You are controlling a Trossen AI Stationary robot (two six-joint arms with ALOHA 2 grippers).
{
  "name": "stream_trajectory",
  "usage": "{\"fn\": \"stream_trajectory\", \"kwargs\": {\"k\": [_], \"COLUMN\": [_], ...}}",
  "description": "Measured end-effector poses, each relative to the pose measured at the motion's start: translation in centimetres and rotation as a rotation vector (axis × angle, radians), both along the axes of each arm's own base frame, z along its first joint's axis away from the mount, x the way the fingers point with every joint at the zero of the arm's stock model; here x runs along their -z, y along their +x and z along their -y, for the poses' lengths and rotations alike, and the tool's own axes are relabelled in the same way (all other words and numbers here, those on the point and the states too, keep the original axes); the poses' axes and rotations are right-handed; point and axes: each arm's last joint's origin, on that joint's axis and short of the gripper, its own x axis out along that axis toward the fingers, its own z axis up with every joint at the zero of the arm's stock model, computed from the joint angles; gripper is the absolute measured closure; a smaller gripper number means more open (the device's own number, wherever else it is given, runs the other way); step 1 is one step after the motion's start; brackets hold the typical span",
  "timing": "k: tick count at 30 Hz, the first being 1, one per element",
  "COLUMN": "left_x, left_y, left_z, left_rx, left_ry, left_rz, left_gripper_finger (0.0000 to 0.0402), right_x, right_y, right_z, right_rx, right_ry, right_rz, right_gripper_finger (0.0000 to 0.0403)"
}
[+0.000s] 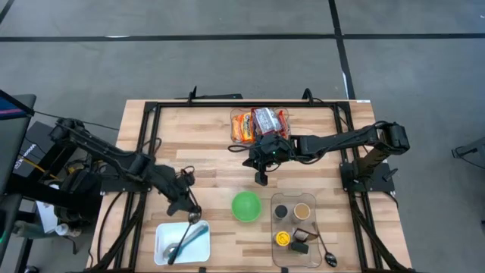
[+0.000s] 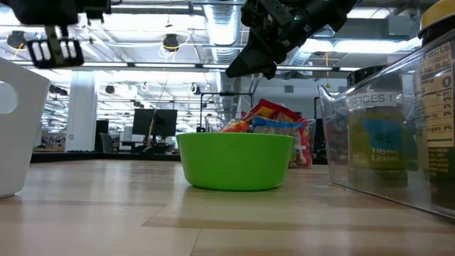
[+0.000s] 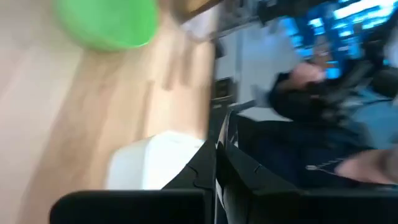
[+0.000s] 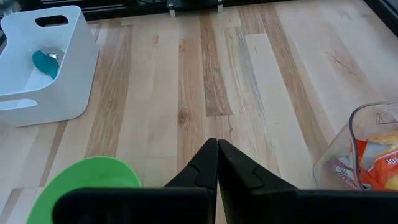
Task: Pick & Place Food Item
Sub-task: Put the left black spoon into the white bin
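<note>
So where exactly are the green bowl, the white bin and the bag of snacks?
green bowl (image 2: 235, 162): low view, middle of its front wall.
white bin (image 4: 69, 93): right wrist view, outer side wall.
bag of snacks (image 1: 261, 121): high view, top face of the packets inside the clear container.

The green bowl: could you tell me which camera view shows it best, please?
The low view: the green bowl fills the middle, side-on, rim and wall complete. The high view shows it small from above; both wrist views cut it off at the picture's edge.
</note>
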Motion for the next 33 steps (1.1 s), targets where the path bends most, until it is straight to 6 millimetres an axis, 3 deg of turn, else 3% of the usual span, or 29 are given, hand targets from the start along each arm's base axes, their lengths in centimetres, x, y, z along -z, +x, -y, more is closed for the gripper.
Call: {"fn": "stream_trajectory", "kwargs": {"k": [16, 33], "left_x": [3.6, 3.0], "left_y": [0.3, 1.0], "left_z": [2.8, 3.4], "left_rx": [0.177, 0.299], "left_ry": [0.188, 0.331], "left_rz": [-0.126, 0.112], "left_gripper_finger": [0.0399, 0.0398], "right_x": [0.0, -0.1], "right_y": [0.0, 0.0], "right_z": [0.0, 0.0], "right_rx": [0.000, 0.000], "right_ry": [0.000, 0.000], "right_rz": [0.004, 0.007], "right_gripper_finger": [0.0399, 0.0399]}}
